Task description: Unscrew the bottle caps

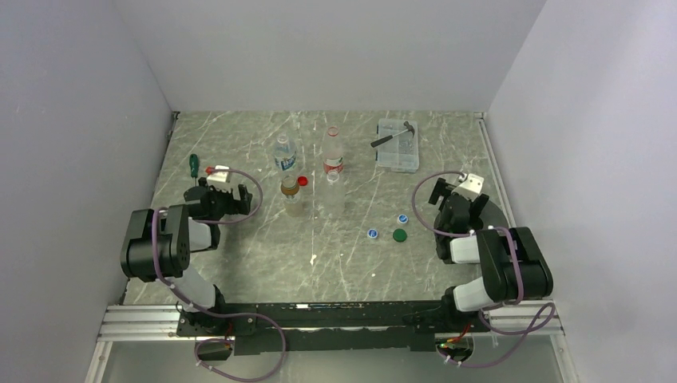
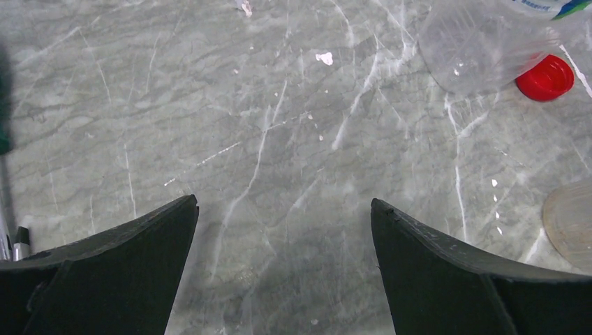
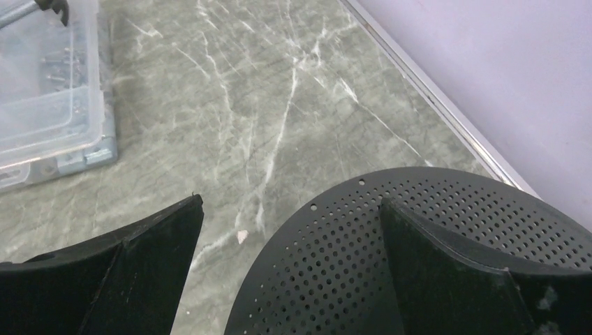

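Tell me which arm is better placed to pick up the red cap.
Left. The left gripper, open, is near the bottles, and the red cap shows in its wrist view. The right gripper, also open, hangs over a black perforated disc, far from the cap.

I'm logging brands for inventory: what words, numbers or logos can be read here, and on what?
Nothing is legible.
On the bottle with blue-white label: too small.
On the bottle with red label: too small.
On the amber bottle: blurred.
On the white-and-blue caps: too small.
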`<action>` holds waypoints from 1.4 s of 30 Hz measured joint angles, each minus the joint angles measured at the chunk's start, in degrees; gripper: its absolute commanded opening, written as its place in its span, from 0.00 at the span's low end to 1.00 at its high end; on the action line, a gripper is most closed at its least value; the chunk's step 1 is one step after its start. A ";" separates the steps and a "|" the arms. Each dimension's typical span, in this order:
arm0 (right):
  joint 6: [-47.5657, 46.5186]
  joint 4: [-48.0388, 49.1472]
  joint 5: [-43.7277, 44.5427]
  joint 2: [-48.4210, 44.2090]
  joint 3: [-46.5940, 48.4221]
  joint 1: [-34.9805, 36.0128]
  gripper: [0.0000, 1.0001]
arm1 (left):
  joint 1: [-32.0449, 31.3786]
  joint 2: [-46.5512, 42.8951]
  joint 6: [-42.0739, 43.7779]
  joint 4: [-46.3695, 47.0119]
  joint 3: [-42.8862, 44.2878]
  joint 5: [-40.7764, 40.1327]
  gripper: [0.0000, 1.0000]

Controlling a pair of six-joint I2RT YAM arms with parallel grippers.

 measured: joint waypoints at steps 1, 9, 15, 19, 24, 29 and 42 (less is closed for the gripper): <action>-0.72 2.34 -0.68 0.96 -0.85 0.02 1.00 | 0.00 0.39 -0.37 0.44 -0.02 -0.07 0.99; -1.49 4.63 -4.33 2.73 -0.20 -1.36 1.00 | 0.22 0.70 -0.63 0.68 0.26 -0.22 0.99; -1.60 4.94 -4.48 2.82 -0.20 -1.40 1.00 | 0.37 0.70 -0.66 0.92 0.26 -0.22 0.99; -1.60 4.94 -4.52 2.82 -0.20 -1.40 1.00 | 0.35 0.70 -0.68 0.96 0.26 -0.22 0.99; -1.60 4.94 -4.55 2.82 -0.20 -1.40 1.00 | 0.35 0.70 -0.68 1.11 0.26 -0.22 1.00; -1.60 4.94 -4.55 2.82 -0.20 -1.40 1.00 | 0.35 0.70 -0.72 1.27 0.26 -0.22 0.99; -1.60 4.94 -4.55 2.82 -0.20 -1.40 1.00 | 0.35 0.70 -0.83 1.33 0.26 -0.22 0.99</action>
